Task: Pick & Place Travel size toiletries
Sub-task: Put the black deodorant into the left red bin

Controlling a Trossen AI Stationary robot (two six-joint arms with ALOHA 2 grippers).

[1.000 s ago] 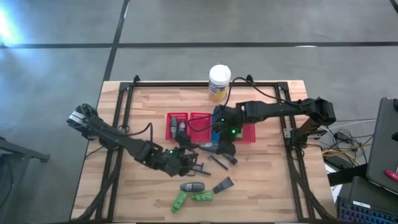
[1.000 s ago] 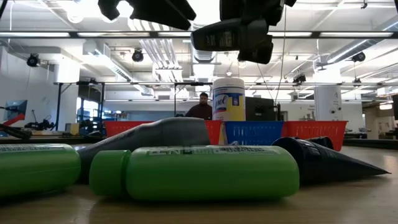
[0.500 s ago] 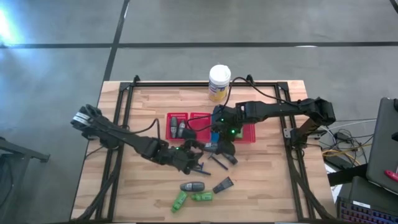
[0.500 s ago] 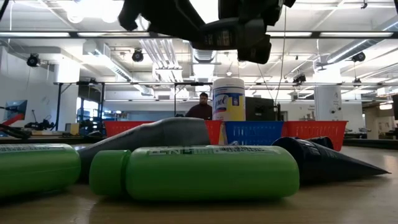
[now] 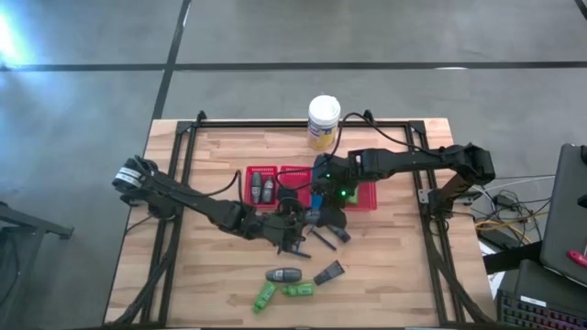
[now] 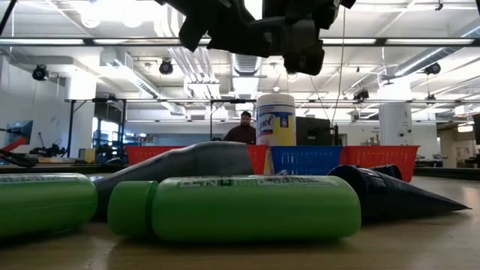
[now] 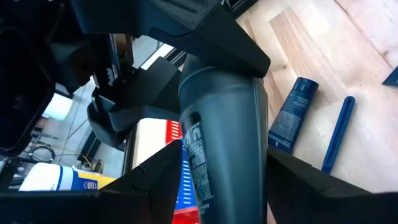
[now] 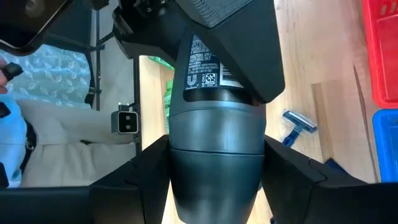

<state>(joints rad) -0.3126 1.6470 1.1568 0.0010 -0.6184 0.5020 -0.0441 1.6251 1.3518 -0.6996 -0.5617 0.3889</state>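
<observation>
My right gripper hovers in front of the baskets, shut on a grey oval tube. My left gripper is open beside it; its fingers stand close on either side of that tube's far part, and a thin gap shows on one side. On the near part of the table lie another grey tube, two green bottles, a dark wedge tube and dark sticks. Two more items lie in the left red basket. My right gripper pinches the grey tube between its two fingers at the wide rounded cap end. The tube runs along the fingers and sticks out past them toward the left gripper. It is lifted clear of the table.
A row of red and blue mesh baskets sits mid-table, with a white canister with a yellow label behind it. A blue razor and a dark tube lie under the grippers. A person sits far behind the table.
My left gripper has moved toward the table's right and slightly toward its far edge, up to the tube held by the right gripper. The right arm and the tube have kept still.
</observation>
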